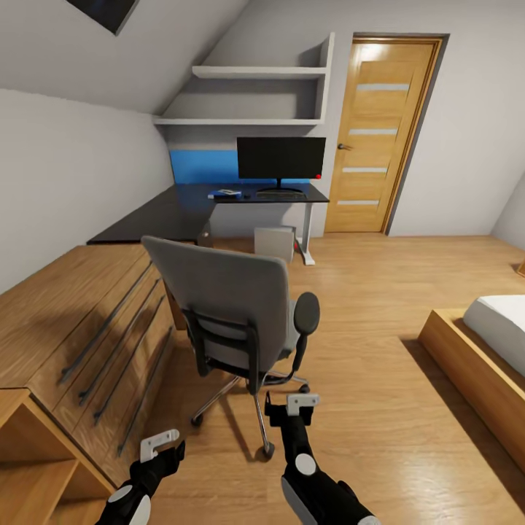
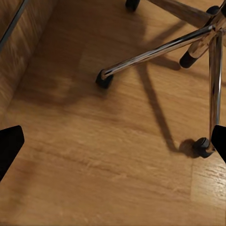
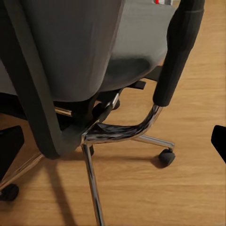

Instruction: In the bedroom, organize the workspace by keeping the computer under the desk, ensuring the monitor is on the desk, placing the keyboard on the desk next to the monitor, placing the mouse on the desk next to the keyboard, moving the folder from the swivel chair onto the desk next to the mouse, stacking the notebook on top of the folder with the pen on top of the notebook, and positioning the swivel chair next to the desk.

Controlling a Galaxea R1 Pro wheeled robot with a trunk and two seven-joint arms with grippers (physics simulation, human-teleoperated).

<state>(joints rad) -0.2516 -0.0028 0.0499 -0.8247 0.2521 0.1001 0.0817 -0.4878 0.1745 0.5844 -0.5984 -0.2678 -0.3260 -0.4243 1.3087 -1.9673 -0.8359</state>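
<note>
Head camera faces the distant desk [image 1: 219, 208]; both wrist cameras closely share the swivel chair [image 1: 233, 306].

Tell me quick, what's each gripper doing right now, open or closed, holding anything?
Left gripper: open, holding nothing, above the wooden floor.
Right gripper: open, holding nothing, just behind the swivel chair.

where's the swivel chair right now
In the head view the swivel chair stands mid-floor just ahead of both grippers, its back to the camera, beside the wooden dresser and well short of the desk.

Black desk [image 1: 168, 211]: monitor [image 1: 281, 158], keyboard [image 1: 281, 195] on top. Wood floor [image 1: 379, 306]: swivel chair [image 1: 226, 306].
</note>
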